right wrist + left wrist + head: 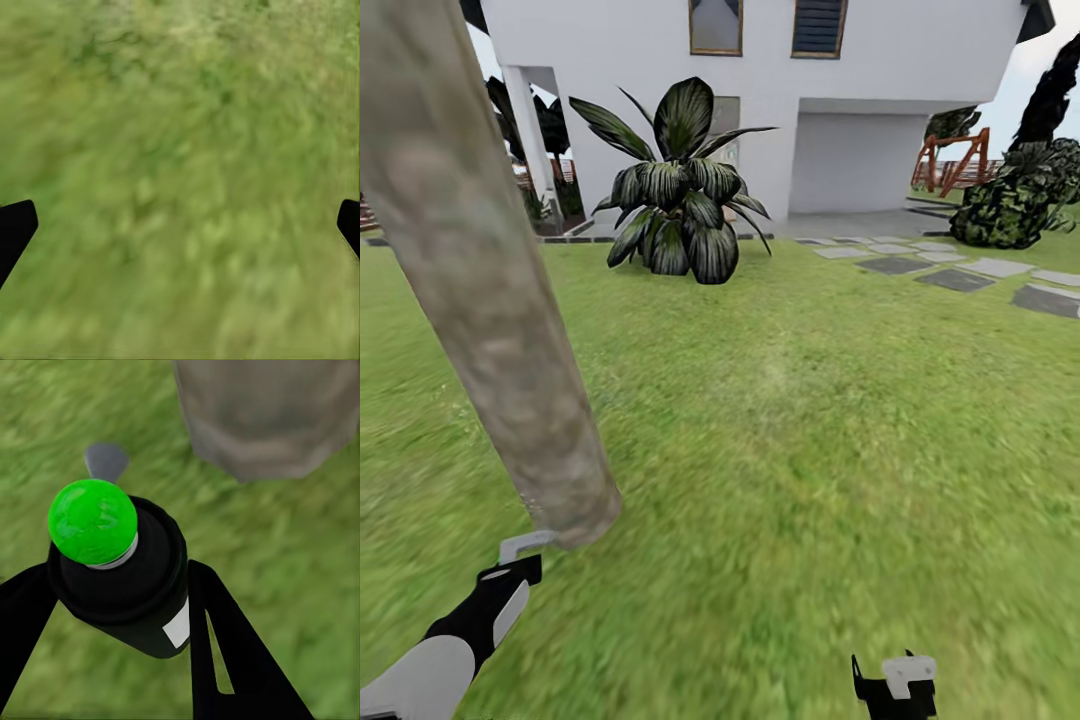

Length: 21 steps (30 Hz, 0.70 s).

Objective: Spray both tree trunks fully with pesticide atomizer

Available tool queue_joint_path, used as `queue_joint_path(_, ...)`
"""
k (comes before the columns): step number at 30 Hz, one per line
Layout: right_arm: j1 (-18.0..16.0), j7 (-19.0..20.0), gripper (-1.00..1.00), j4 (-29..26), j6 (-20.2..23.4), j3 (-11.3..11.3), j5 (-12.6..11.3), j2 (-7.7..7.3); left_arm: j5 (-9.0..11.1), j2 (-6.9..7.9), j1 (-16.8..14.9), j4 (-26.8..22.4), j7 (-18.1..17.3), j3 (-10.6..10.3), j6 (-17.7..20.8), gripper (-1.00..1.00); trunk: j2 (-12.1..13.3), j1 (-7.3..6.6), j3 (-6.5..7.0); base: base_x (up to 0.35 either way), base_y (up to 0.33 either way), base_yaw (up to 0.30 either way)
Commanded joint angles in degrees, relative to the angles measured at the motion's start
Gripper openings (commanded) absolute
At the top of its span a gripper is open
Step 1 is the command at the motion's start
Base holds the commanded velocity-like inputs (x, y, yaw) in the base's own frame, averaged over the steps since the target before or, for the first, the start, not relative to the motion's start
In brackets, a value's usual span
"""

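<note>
A thick mottled grey-brown tree trunk (pixel 480 300) leans across the left of the head view and meets the grass floor (pixel 790 420) at its base. My left gripper (pixel 518 560) hovers just in front of that base. In the left wrist view it (pixel 120 577) is shut on the pesticide atomizer (pixel 127 585), a black bottle with a round bright green top, and the trunk's foot (pixel 270 412) stands close beyond it. My right gripper (pixel 900 685) sits low at the bottom edge, open over bare grass (pixel 180 187), its black fingertips (pixel 15 225) wide apart.
A broad-leaved striped plant (pixel 680 190) grows in front of the white house (pixel 880 60). Grey stepping stones (pixel 960 275) run off to the right, past a round dark bush (pixel 1015 200) and a red wooden frame (pixel 950 160). Open lawn lies ahead and to the right.
</note>
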Motion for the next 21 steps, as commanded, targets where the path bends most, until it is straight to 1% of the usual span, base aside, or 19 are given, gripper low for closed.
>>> queue_joint_path(1,0.0,0.0,1.00,0.0,0.0,0.0,0.0,0.00,0.0,-0.02,0.0,0.0,0.0,0.0,0.0,-1.00,0.0,0.00,0.00,0.129,-0.137,0.277)
queue_joint_path(5,0.0,0.0,1.00,0.0,0.0,0.0,0.0,0.06,0.0,0.17,0.0,-0.8,-0.2,-0.1,0.0,-1.00,0.0,0.00,0.00,0.032,-0.033,0.278)
queue_joint_path(8,0.0,0.0,1.00,0.1,0.0,0.1,0.0,0.09,-0.4,0.43,-0.2,-4.7,-1.5,-0.7,0.9,-1.00,0.0,0.00,0.00,0.002,-0.002,0.224)
queue_joint_path(9,0.0,0.0,1.00,0.1,0.0,0.0,0.0,0.09,-0.5,0.45,-0.5,-5.4,-2.1,-0.8,1.9,-1.00,0.0,0.00,0.00,0.000,0.000,0.072)
queue_joint_path(11,0.0,0.0,1.00,0.1,0.0,0.0,0.0,0.06,-0.7,0.39,-0.8,-6.2,-4.1,-1.1,6.1,-1.00,0.0,0.00,0.00,0.000,0.000,0.026)
queue_joint_path(12,0.0,0.0,1.00,0.1,0.0,0.0,0.0,0.03,-0.7,0.35,-0.9,-6.9,-5.0,-1.1,7.3,-1.00,0.0,0.00,0.00,0.000,0.000,0.008)
queue_joint_path(14,0.0,0.0,1.00,0.1,0.0,0.0,0.0,0.01,-1.0,0.52,-0.9,-9.9,-6.4,-1.3,8.2,-1.00,0.0,0.00,0.00,0.000,0.000,0.003)
queue_joint_path(15,0.0,0.0,1.00,0.1,0.0,0.0,0.0,-0.03,-1.3,1.00,-1.0,-11.0,-7.2,-1.5,8.6,-1.00,0.0,0.00,0.00,0.000,0.000,0.001)
queue_joint_path(16,0.0,0.0,1.00,0.1,0.0,0.0,0.0,-0.07,-1.6,3.96,-1.0,-12.0,-9.3,-1.6,9.1,-1.00,0.0,0.00,0.00,0.000,0.000,0.000)
queue_joint_path(17,0.0,0.0,1.00,0.1,0.0,0.0,0.0,-0.05,-1.6,5.61,-1.0,-12.2,-10.8,-1.6,9.1,-1.00,0.0,0.00,0.00,0.000,0.000,0.000)
queue_joint_path(18,0.0,0.0,1.00,0.1,0.0,0.0,0.0,-0.05,-1.6,6.72,-1.0,-12.2,-12.3,-1.6,9.2,-1.00,0.0,0.00,0.00,0.000,0.000,0.000)
queue_joint_path(19,0.0,0.0,1.00,0.1,0.0,0.0,0.0,-0.07,-1.8,7.19,-1.0,-12.3,-13.4,-1.7,9.2,-1.00,0.0,0.00,0.00,0.000,0.000,0.000)
queue_joint_path(20,0.0,0.0,1.00,0.1,0.0,0.0,0.0,-0.08,-2.3,7.27,-1.0,-12.4,-14.0,-1.7,9.2,-1.00,0.0,0.00,0.00,0.000,0.000,0.000)
queue_joint_path(21,0.0,0.0,1.00,0.1,0.0,0.0,0.0,-0.08,-3.4,7.01,-0.9,-12.5,-14.4,-2.0,9.2,-1.00,0.0,0.00,0.00,0.000,0.000,0.000)
